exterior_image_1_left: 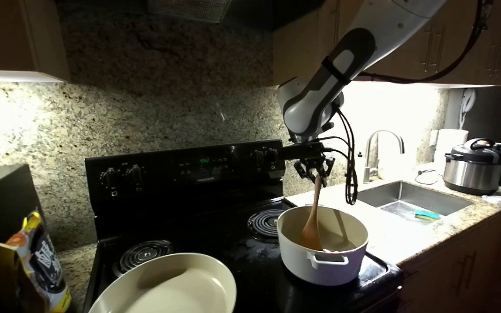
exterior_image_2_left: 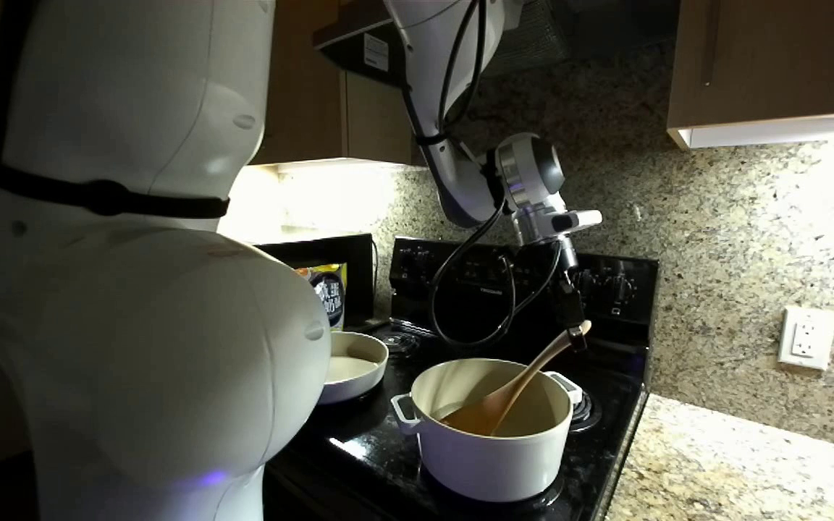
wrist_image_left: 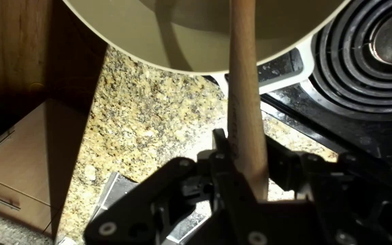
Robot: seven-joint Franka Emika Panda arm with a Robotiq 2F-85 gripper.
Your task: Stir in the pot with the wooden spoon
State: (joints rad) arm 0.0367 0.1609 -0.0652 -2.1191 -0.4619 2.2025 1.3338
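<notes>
The pot, round and cream-white with a handle on each side, stands on the black stove in both exterior views. Inside it leans the wooden spoon, its bowl end down within the pot and its handle rising over the rim. My gripper is above the pot, shut on the upper end of that handle. In the wrist view the handle runs up between the two black fingers and into the pot, whose inner wall fills the top. The spoon's lower end is out of the wrist view.
A wide shallow white bowl sits on the stove beside the pot. Coil burners lie behind. The counter holds a sink and a steel cooker. A printed bag stands at the far side. Cables hang from the arm.
</notes>
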